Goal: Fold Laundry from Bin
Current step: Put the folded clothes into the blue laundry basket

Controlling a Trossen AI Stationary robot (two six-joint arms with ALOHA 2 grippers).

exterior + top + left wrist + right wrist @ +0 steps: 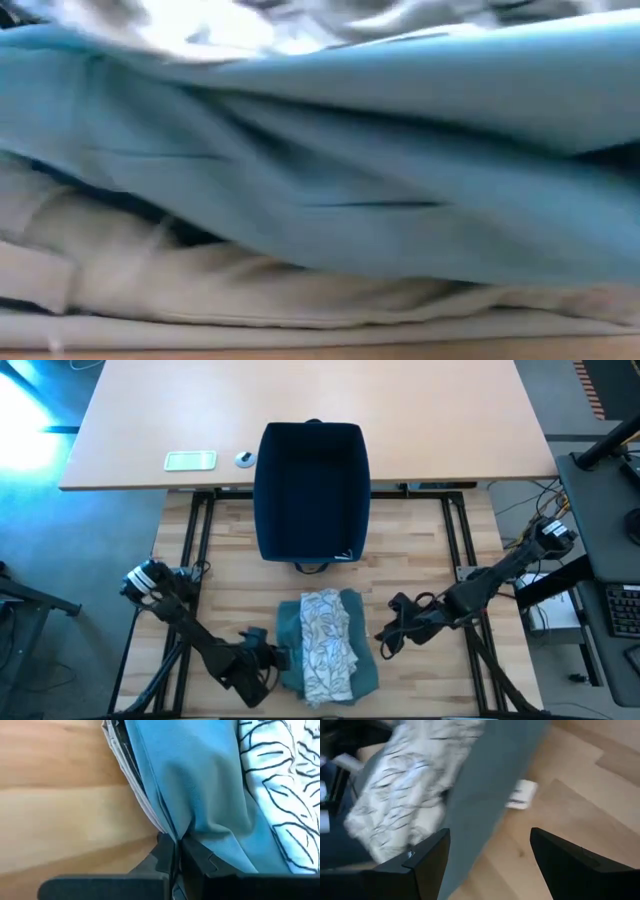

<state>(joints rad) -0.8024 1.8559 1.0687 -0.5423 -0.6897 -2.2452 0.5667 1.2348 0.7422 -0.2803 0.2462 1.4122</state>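
Left pincer (272, 660) sat low at the near left edge of the laundry stack, fingers (197, 857) pinched tight on a fold of the teal garment's (200, 795) edge. Right pincer (388, 636) was moving just beside the stack's right side, fingers (427, 857) spread wide, nothing between them. Laundry (325, 645) lay piled on the wooden desk (420, 550): grey-white leaf-patterned piece (327, 635) on top of the teal one, pale layers (200, 280) beneath, possibly the tan garment; hard to tell. Navy bin (311, 490) stood behind the pile, well apart.
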